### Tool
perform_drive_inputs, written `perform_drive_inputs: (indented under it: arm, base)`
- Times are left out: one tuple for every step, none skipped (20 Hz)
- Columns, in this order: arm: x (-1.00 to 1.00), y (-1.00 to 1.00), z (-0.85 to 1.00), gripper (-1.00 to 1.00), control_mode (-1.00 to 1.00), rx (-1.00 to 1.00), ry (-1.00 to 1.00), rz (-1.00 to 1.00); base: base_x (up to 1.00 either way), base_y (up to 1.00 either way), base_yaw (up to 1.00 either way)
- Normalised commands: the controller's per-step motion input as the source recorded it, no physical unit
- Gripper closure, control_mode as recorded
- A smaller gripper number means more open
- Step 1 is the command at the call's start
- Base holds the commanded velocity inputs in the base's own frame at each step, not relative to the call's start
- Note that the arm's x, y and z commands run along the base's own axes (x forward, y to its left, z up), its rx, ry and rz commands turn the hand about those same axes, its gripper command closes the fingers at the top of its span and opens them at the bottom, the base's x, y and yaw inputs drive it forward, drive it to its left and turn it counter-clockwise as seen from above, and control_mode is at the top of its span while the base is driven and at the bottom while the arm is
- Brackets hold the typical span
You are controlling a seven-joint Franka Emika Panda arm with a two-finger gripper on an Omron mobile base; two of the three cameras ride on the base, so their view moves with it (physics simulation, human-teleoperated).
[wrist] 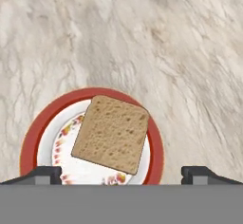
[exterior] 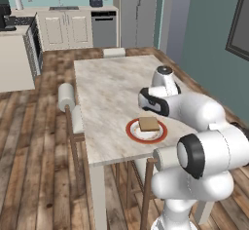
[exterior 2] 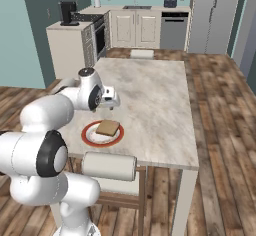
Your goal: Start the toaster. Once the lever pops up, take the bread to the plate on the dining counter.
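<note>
**Toast resting on the red-rimmed plate**

The bread (wrist: pixel 112 134) lies flat on the plate (wrist: pixel 29 142), near the marble surface's (exterior: pixel 104 90) front edge. Square, with no long axis, it sits skewed in the hand view. The hand (wrist: pixel 121 173) hovers above it, fingers spread wide, holding nothing.

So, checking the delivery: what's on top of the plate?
The bread lies flat on the plate, skewed; its red rim and floral edge show, its centre is covered.
</note>
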Motion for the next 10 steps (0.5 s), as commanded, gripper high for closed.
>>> perform_drive_inputs:
  arm:
    - [-0.3,0.0,0.16,-1.0,-1.0,-0.02,0.13,-0.03]
    - [-0.34,0.0,0.12,-1.0,-1.0,-0.02,0.13,-0.03]
    - [-0.39,0.0,0.08,-1.0,-1.0,-0.02,0.12,-0.03]
    - [-0.46,0.0,0.07,-1.0,-1.0,-0.01,0.1,-0.04]
    - [-0.5,0.0,0.06,-1.0,-1.0,0.0,0.1,-0.05]
    - [-0.54,0.0,0.05,-1.0,-1.0,0.0,0.09,-0.05]
    - [-0.6,0.0,0.11,-1.0,-1.0,0.0,0.08,-0.06]
    - [-0.61,0.0,0.11,-1.0,-1.0,0.0,0.08,-0.07]
    - [-0.63,0.0,0.13,-1.0,-1.0,0.0,0.07,-0.07]
    - [-0.66,0.0,0.16,-1.0,-1.0,0.0,0.08,-0.07]
  base:
    - [0.0,0.0,0.0]
    - [0.0,0.0,0.0]
    - [0.0,0.0,0.0]
    - [0.0,0.0,0.0]
    - [0.0,0.0,0.0]
    - [0.0,0.0,0.0]
    - [0.0,0.0,0.0]
    - [0.0,0.0,0.0]
    - [0.0,0.0,0.0]
    - [0.0,0.0,0.0]
